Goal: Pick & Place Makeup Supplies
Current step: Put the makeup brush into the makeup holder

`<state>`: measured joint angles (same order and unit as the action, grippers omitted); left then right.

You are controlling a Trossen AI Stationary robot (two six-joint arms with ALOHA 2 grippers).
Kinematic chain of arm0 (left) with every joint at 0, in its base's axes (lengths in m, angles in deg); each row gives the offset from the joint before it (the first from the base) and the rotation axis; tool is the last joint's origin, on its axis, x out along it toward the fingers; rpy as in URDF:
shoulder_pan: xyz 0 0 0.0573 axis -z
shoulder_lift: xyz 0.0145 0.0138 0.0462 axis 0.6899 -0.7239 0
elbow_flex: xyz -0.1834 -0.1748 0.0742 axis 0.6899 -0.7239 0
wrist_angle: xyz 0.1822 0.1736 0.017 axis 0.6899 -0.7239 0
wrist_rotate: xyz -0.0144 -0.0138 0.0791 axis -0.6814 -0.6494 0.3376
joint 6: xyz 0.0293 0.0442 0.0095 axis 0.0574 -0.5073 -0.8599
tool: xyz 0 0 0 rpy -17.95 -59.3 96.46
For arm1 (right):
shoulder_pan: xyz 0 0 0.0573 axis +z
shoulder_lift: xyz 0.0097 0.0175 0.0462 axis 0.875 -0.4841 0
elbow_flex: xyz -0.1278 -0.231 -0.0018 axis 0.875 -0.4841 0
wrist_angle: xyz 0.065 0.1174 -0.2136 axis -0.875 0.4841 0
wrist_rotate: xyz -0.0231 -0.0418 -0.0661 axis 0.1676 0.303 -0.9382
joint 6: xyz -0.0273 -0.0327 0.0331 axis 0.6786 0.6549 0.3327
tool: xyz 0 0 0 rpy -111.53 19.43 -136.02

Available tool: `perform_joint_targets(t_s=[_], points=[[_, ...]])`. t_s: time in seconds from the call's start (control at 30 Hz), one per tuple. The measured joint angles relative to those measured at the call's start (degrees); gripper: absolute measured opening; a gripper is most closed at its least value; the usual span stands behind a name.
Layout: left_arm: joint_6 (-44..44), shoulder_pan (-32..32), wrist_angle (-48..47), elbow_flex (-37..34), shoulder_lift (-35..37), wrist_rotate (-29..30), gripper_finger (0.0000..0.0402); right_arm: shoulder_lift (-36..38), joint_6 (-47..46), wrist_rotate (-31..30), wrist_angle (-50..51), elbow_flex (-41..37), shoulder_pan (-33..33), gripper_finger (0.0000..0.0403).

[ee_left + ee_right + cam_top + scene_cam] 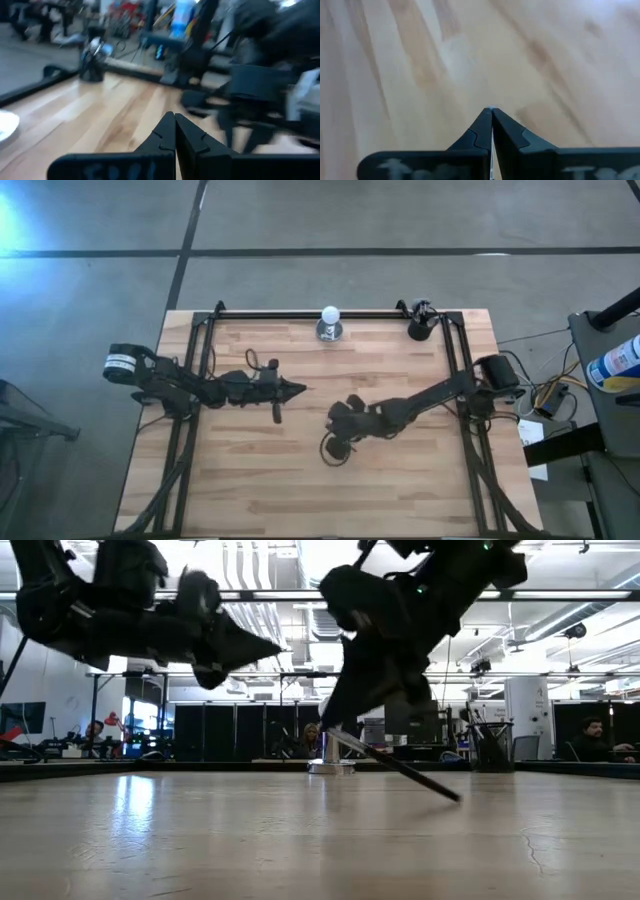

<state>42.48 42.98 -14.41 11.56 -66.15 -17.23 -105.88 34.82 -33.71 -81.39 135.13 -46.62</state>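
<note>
Dark and slim, the makeup stick [395, 765] slants down from my right gripper [345, 720], which is clenched on its upper end, its low tip just above the wooden table [400, 480] mid-board. The black cup [420, 328] stands well apart at the far right rim. My left gripper [295, 389], pinched empty, hovers nearby; nothing blocks.

Overhead ceiling strip lights [300, 595] backlight the low view, so both arms read as black silhouettes. Glare streaks the wooden table [130, 815] beneath them. The left wrist view is motion-blurred throughout. In the right wrist view the table grain is soft. A bright patch marks the floor [15, 220] left of the table.
</note>
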Motion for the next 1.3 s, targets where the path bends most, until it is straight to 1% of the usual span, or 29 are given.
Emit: perform_joint_targets(t_s=[0.13, 0.2, 0.3, 0.43, 0.6, 0.7, 0.8, 0.97, 1.17, 1.3], points=[[0.4, 0.0, 10.98, -3.45, -0.02, -5.09, 0.0, 5.03, 4.96, -2.82, -11.36, -5.83, -1.23, 0.0008], [2.25, 0.03, 15.02, -4.65, -0.04, -6.15, 0.0, 8.08, 7.63, -4.44, -16.59, -8.27, -1.47, 0.0008], [3.92, 0.01, 16.75, -5.05, 0.0, -6.21, 0.0006, 12.2, 12.66, -6.77, -22.71, -11.17, -1.66, 0.0008], [4.83, 0.09, 16.16, -4.51, -0.11, -6.16, 0.0034, 17.16, 19.16, -8.62, -28.83, -12.4, -2.19, 0.0008], [4.88, 1.27, 15.01, -3.0, -0.2, -6.11, 0.0083, 20.54, 23.37, -9.33, -30.04, -12.41, -2.82, 0.0008], [4.37, 2.53, 14.65, -1.67, -0.31, -6.11, 0.0106, 20.76, 24.58, -9.39, -30.26, -10.93, -3.17, 0.0008], [2.7, 3.8, 12.54, -0.24, -0.42, -6.09, 0.0121, 20.22, 25.93, -9.39, -30.2, -9.17, -3.14, 0.0008], [0.85, 5.18, 10.74, 1.47, -0.55, -5.15, 0.0132, 20.12, 27.99, -9.42, -30.03, -6.41, -3.11, 0.0008], [0.73, 5.42, 10.82, 1.92, -0.55, -2.36, 0.0133, 20.01, 29.21, -9.3, -29.91, -4.06, -3.11, 0.0008], [0.73, 5.42, 10.75, 2.55, -0.56, -1.79, 0.0133, 20.01, 29.24, -8.88, -29.6, -3.34, -3.07, 0.0008]])
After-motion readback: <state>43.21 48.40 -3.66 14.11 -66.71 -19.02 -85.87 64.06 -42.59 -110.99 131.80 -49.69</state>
